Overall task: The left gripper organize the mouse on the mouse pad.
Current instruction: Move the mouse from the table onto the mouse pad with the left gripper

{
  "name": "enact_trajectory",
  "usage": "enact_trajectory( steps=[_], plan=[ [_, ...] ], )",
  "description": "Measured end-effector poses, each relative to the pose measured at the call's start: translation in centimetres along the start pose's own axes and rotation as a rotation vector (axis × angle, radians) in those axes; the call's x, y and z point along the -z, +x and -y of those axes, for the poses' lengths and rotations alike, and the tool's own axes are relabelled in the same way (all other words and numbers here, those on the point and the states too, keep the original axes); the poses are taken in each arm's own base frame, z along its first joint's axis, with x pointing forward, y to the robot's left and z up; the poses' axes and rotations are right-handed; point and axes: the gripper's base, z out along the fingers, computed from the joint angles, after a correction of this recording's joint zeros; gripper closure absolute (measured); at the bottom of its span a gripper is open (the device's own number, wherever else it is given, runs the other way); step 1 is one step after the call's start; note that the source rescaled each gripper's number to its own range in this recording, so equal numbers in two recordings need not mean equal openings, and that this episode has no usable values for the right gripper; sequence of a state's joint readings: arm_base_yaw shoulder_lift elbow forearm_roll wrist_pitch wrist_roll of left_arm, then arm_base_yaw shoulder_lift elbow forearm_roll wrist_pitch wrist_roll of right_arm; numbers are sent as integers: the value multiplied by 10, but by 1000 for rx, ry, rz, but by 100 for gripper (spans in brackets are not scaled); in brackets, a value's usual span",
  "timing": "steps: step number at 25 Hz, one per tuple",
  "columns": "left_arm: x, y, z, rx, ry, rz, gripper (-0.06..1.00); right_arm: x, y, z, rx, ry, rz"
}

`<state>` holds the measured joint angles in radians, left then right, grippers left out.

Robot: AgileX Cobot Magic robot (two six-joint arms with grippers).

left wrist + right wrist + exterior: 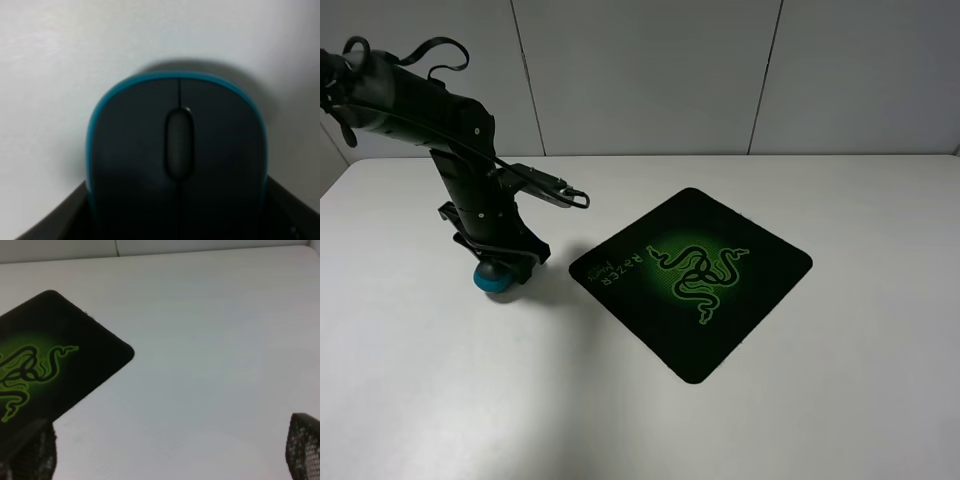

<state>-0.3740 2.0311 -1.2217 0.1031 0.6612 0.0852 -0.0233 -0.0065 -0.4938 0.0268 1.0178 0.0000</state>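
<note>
The mouse (492,283), dark grey on top with teal sides, is held just above the white table (800,420) left of the mouse pad (691,281). My left gripper (500,266) comes down over it from above and hides most of it. In the left wrist view the mouse (177,160) fills the frame, with a black finger pressed against each of its sides, so the gripper is shut on it. The black mouse pad with its green snake logo lies a short gap to the right, nothing on it. My right gripper (167,452) hangs open over bare table beside a corner of the mouse pad (50,355).
The table's far edge meets a pale panelled wall (650,70). A black cable loop (555,190) sticks out from the left arm toward the pad. The right arm does not show in the exterior high view.
</note>
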Motion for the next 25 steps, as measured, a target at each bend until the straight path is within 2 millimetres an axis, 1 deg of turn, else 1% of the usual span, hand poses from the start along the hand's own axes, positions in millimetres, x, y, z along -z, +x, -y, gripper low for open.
enact_trajectory(
  steps=[6, 13, 14, 18, 23, 25],
  plan=[
    [33, -3, -2, 5, -8, 28, 94, 0, 0, 0, 0, 0, 0],
    [67, -6, -4, 18, -2, 44, 94, 0, 0, 0, 0, 0, 0],
    [67, -6, -4, 18, -2, 44, 94, 0, 0, 0, 0, 0, 0],
    [88, -12, -1, 46, 39, 67, 94, 0, 0, 0, 0, 0, 0],
    [103, -19, 5, 74, 107, 82, 94, 0, 0, 0, 0, 0, 0],
    [106, -21, 13, 52, 109, 91, 94, 0, 0, 0, 0, 0, 0]
  ],
)
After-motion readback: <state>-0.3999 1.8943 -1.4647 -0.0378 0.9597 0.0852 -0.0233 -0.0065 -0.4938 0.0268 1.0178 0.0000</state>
